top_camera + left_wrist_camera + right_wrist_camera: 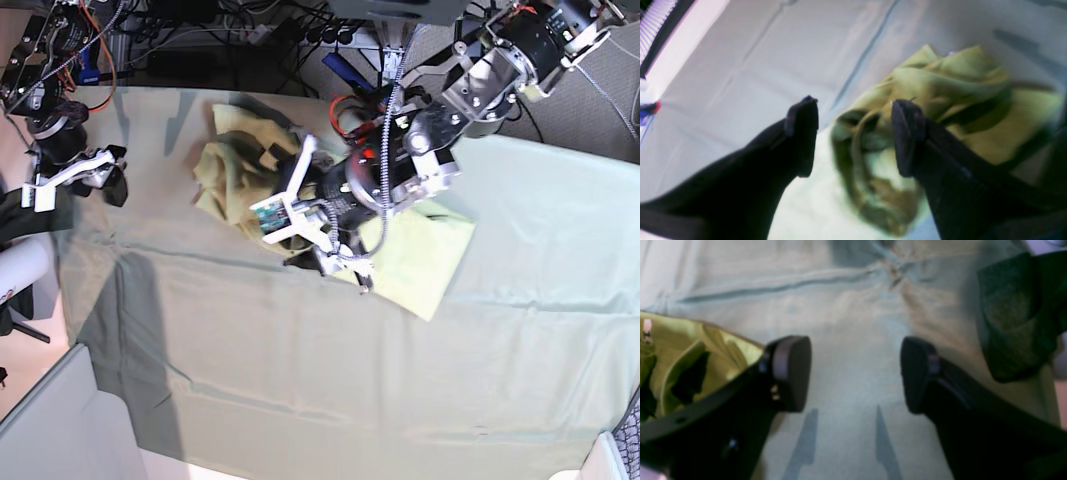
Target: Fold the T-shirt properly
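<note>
The pale lime T-shirt (430,262) lies on the far middle of the table, flat at its right part and bunched up at its left part (225,165). My left gripper (325,255) hangs low over the shirt's middle. In the left wrist view its fingers (855,103) stand apart, with crumpled shirt fabric (950,76) between and beyond them. My right gripper (112,178) is at the table's far left edge, well away from the shirt. It is open (855,350) over bare cloth, and a corner of the shirt (680,340) shows beside its left finger.
A grey-green table cloth (300,380) covers the whole table, with creases running across it. Cables and electronics (250,30) crowd the back edge. A white panel (60,430) stands at the front left corner.
</note>
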